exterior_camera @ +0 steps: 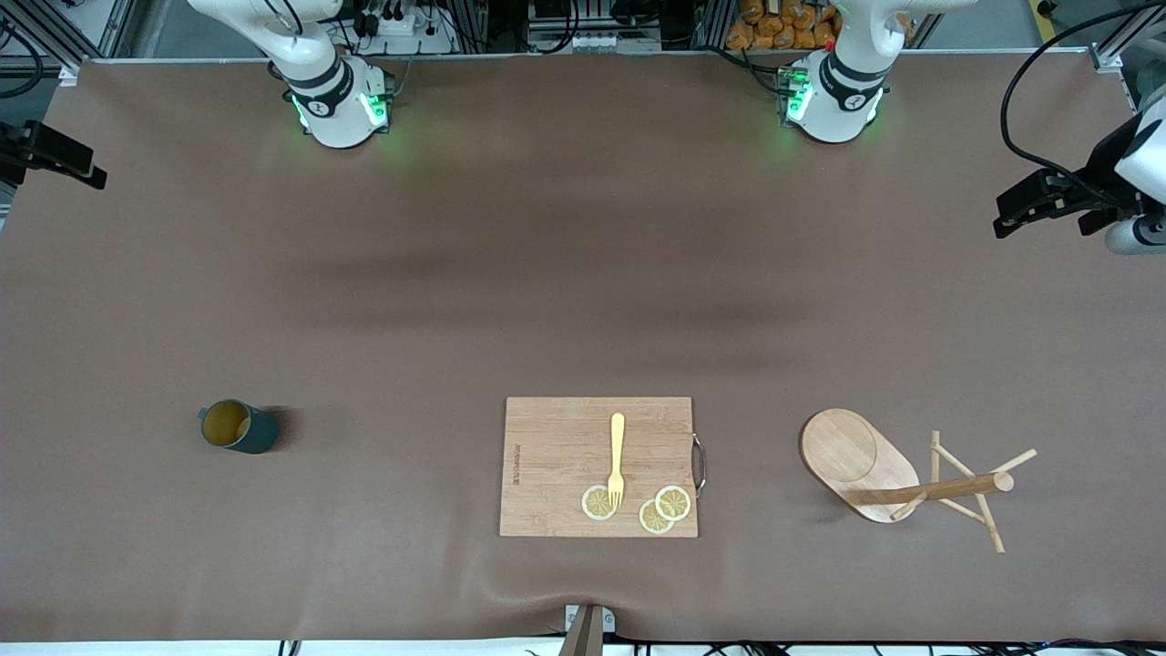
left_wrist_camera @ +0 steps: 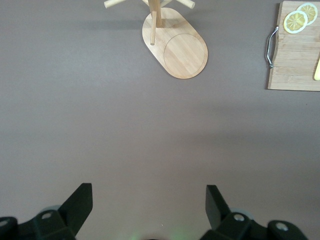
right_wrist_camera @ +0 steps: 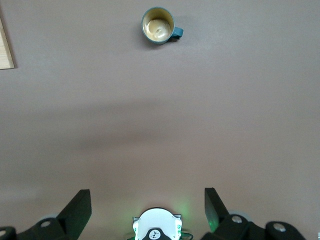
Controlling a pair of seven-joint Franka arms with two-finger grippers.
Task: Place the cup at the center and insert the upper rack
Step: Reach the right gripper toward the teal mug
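Cup (exterior_camera: pixel 239 426) stands untouched — right hand (right_wrist_camera: pixel 147 205), spread and high, should pinch its rim; left hand (left_wrist_camera: pixel 150 205) waits spread.

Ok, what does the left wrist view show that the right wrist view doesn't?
Only the left wrist view shows the upper rack standing upright, the lemon slices on the cutting board, and the open left claw. Only the right wrist view shows the cup, upright, plus the open right claw and its arm's base. Both show the brown table and an edge of the cutting board.
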